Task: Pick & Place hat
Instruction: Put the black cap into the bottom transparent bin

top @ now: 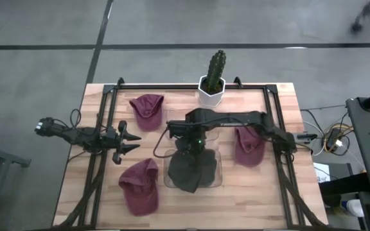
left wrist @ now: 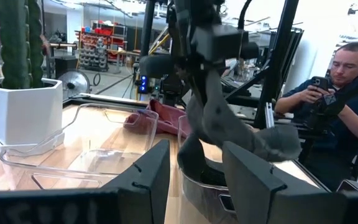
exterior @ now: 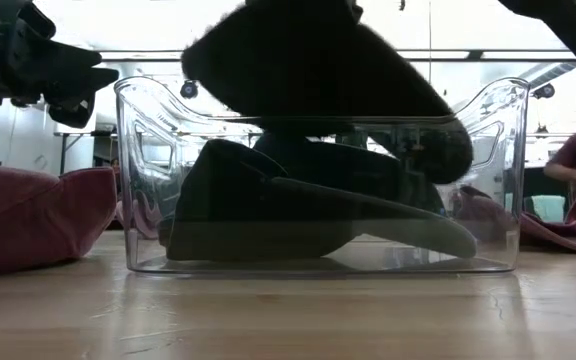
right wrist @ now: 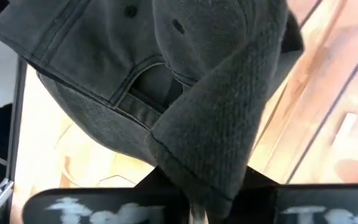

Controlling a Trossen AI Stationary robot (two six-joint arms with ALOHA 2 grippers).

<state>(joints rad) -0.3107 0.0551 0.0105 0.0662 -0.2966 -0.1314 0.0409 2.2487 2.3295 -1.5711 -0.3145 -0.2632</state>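
Right fingers [right wrist: 191, 208] clenched on dark hat [right wrist: 185, 81], left fingers [top: 128, 142] spread, empty.

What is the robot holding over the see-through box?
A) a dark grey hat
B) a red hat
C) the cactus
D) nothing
A: the right gripper is shut on a dark grey hat that hangs down into the clear bin; the red hats lie on the table and the cactus stands in its white pot.
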